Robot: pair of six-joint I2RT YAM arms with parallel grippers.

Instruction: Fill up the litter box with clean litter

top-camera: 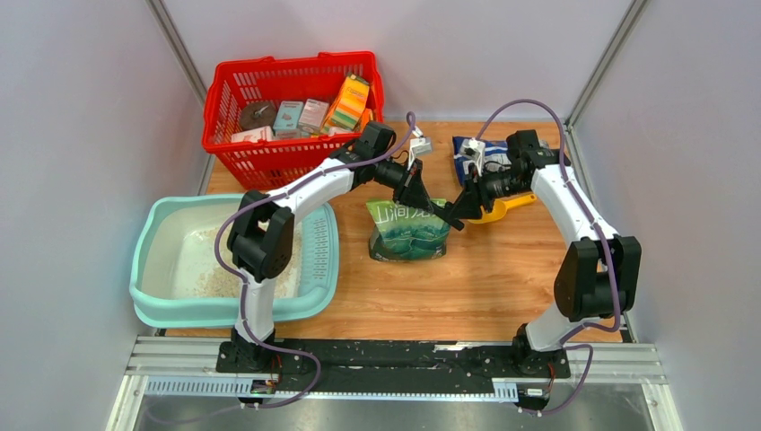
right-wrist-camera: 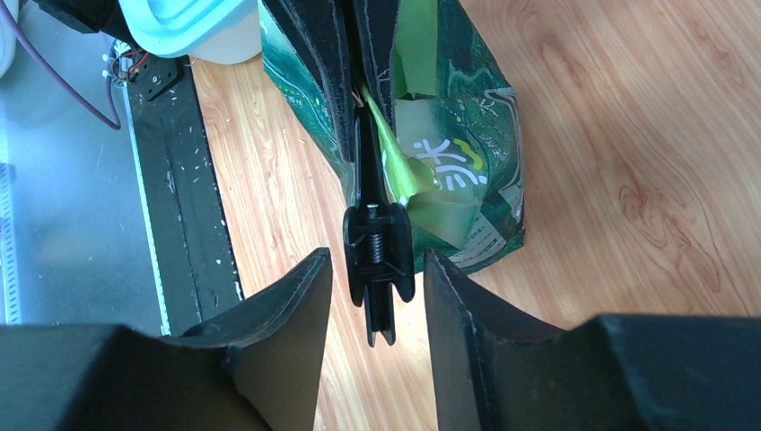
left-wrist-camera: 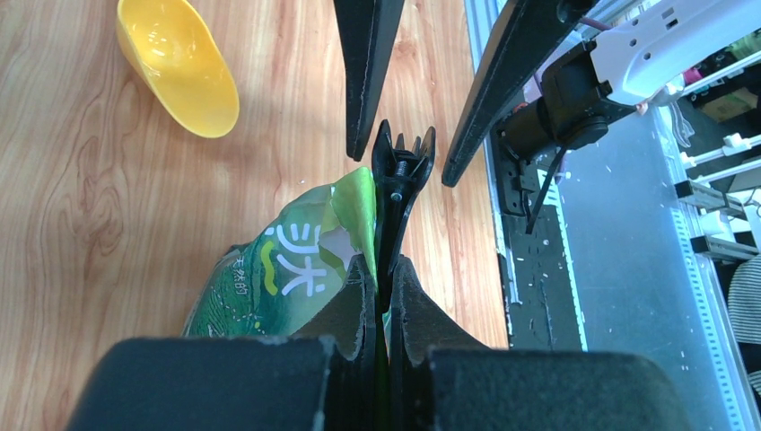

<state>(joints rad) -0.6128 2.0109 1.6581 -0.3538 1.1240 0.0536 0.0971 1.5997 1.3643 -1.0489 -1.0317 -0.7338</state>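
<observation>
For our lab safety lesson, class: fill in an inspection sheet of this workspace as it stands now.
Surface: wooden table; stray grains on the black base plate.
Job's things: litter box at left, thin patch of clean litter inside.
Clutter: green bag with black clip, yellow scoop, blue bag, red basket of boxes.
Grippers: left gripper shut on the green bag's clipped top; right gripper open, straddling the clip's handles.
Cables: purple cables loop along both arms.
Surroundings: pale walls.
</observation>
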